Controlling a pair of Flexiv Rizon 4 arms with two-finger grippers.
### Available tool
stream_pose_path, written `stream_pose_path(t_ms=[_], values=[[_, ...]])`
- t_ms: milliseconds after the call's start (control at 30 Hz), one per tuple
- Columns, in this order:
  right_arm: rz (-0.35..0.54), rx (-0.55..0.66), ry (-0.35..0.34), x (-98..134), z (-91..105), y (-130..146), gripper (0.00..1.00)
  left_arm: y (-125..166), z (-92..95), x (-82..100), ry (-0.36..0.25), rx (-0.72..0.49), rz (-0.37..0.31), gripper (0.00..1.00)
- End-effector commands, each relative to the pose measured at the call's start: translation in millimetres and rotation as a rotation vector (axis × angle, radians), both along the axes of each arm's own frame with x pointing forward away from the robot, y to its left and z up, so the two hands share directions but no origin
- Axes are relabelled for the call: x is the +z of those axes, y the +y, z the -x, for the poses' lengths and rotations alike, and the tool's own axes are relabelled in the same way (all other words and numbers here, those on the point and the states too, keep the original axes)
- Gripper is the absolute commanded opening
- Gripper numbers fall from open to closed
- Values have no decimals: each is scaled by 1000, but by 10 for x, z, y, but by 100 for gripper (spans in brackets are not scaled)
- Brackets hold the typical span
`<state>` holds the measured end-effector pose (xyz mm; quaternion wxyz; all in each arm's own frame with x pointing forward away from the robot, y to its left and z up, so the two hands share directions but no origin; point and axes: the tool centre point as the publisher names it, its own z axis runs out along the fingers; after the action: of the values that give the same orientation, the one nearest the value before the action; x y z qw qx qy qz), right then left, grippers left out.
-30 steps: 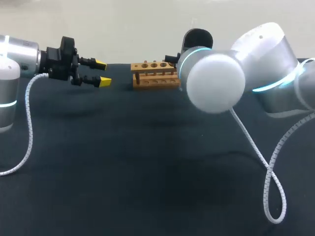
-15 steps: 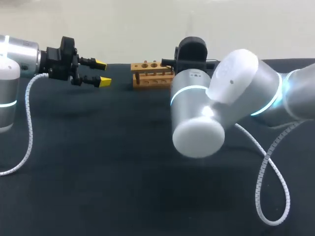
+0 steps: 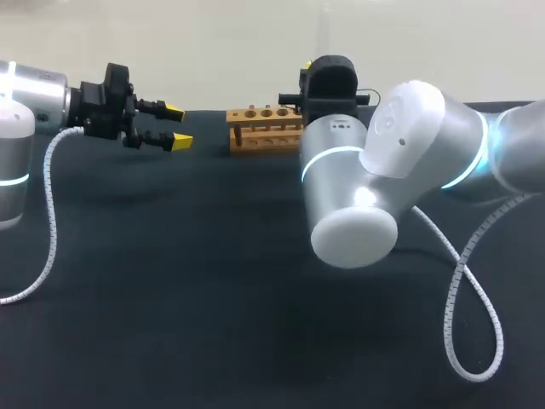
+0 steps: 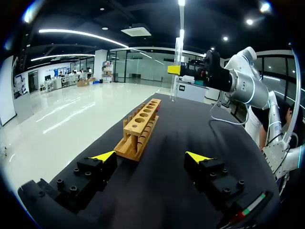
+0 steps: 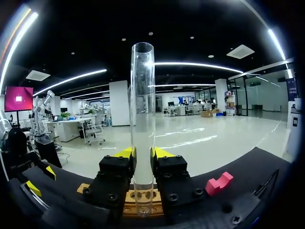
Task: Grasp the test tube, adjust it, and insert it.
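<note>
test tube [image 5: 142,95] held upright above rack [image 3: 264,128]
r jaws pinch its lower part; l jaws spread, rack ahead

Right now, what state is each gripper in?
Left gripper: open, holding nothing.
Right gripper: shut on the tall clear test tube, held upright.

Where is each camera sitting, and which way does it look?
Head view: above and behind the robot, looking down at the table; shows the left claw, right arm and wooden rack.
Left wrist view: on the left wrist, looking past its own open claw toward the rack and the right claw.
Right wrist view: on the right wrist, looking along its claw, shut on the test tube, rack under it.
Shared: all show the rack.
</note>
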<state>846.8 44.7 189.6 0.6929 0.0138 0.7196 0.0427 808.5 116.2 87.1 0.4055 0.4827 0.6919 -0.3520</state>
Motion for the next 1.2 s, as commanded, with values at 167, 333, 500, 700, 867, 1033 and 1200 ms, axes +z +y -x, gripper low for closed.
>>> stream_pose_path(t_ms=[167, 333, 500, 700, 867, 1033, 1200], values=[[1, 28, -24, -6, -210, 57, 0, 6, -3, -13, -4, -2, 3, 100], [-2, 31, -38, -31, -328, 51, 0, 6, -3, -13, -4, -2, 3, 100], [6, 36, -42, -62, -443, 34, 0, 6, -3, -13, -4, -2, 3, 100], [5, 33, -33, -120, -515, -34, 0, 6, -3, -13, -4, -2, 3, 100], [-3, 30, -36, -167, -565, -93, 0, 6, -3, -13, -4, -2, 3, 100], [-10, 32, -32, -212, -576, -117, 0, 6, -3, -13, -4, -2, 3, 100], [-4, 40, -27, -246, -579, -117, 0, 6, -3, -13, -4, -2, 3, 100]])
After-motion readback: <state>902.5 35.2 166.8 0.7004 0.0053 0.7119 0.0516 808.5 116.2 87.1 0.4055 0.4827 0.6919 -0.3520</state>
